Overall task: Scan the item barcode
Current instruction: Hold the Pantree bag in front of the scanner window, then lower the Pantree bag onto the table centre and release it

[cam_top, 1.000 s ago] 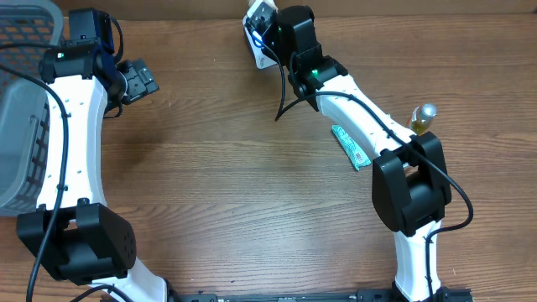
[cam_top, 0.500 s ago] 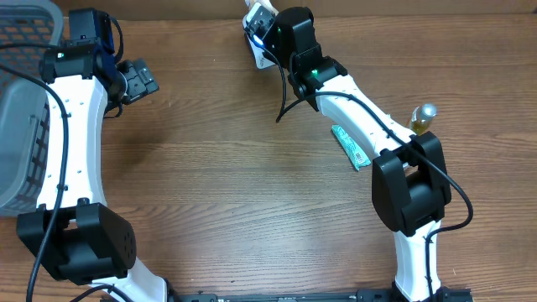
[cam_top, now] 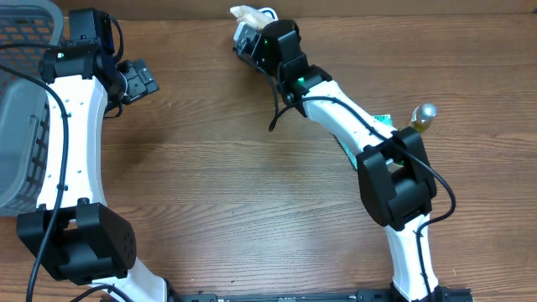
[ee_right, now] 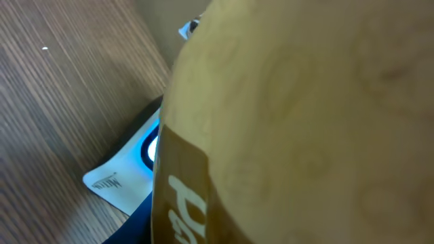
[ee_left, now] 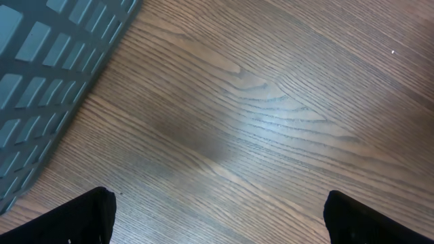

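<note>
Item 1, wooden table [cam_top: 252, 210]: I am seeing it carrying everything listed below

Item 2, grey slatted basket [cam_top: 21, 126]: it is sitting at the left edge, its wall showing in the corner of the left wrist view

Item 3, left arm [cam_top: 71, 143]: it is reaching along the basket side. I am reading the left gripper [cam_top: 138, 80] as spread wide, with its dark fingertips [ee_left: 81, 220] standing at opposite corners of the wrist view, bare wood between them and nothing in them

Item 4, right arm [cam_top: 352, 117]: it is stretching to the far edge at centre. The right gripper [cam_top: 252, 42] is pinching the tan item [ee_right: 305, 102]; its fingers are hidden behind the load, so I am judging the grip from the item riding at its tip

Item 5, tan item: it is filling most of the right wrist view, a brown band with white lettering on its lower side, and it is hanging just above the scanner

Item 6, scanner [ee_right: 132, 173]: white body, glowing blue, lying on the wood under the item

Item 7, green packet [cam_top: 383, 120]: lying flat, partly covered by the right arm

Item 8, small bottle [cam_top: 422, 119]: standing upright with a silver cap, just beside the packet
</note>
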Robot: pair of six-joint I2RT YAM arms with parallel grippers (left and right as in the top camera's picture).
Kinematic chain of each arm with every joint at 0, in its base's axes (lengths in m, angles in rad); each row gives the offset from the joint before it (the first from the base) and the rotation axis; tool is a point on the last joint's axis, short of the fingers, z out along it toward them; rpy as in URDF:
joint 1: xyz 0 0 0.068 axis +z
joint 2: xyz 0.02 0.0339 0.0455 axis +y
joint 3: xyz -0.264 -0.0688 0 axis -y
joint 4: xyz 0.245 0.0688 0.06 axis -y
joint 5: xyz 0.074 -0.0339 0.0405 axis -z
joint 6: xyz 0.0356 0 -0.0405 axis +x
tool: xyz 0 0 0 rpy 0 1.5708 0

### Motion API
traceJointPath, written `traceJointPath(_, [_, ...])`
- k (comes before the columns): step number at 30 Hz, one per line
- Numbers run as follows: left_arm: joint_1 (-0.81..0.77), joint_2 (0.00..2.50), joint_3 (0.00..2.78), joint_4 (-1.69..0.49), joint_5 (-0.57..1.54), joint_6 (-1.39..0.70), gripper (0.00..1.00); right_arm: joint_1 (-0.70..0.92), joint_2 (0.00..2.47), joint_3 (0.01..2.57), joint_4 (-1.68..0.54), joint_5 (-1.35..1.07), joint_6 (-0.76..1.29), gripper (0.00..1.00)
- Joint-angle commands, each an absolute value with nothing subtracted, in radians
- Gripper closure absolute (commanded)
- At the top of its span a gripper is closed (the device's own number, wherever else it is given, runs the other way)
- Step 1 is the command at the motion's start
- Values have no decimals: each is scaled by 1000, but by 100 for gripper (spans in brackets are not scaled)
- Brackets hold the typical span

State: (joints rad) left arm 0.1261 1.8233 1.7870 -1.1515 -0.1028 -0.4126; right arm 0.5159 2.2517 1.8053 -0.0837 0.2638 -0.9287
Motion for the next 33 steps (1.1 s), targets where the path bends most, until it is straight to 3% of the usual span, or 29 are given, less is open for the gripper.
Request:
traceJointPath(1, [122,1806,1804,-1151,-114,-407,1,531,2252,1819,-51,315,-945,69])
traceJointPath(12, [122,1806,1804,-1150,-114,-407,1,543,2244,1820,-22,359,-931,66])
traceJointPath(19, [122,1806,1804,-1150,-114,-407,0,551,2104,1822,-85,345,-709,68])
traceJointPath(26, [122,1806,1804,-1150,-114,-407,0,528,1923,1822,-368,177,-358,69])
traceJointPath(33, [122,1806,1804,-1150,-114,-407,0,430,1869,1815,-776,-312,54,69])
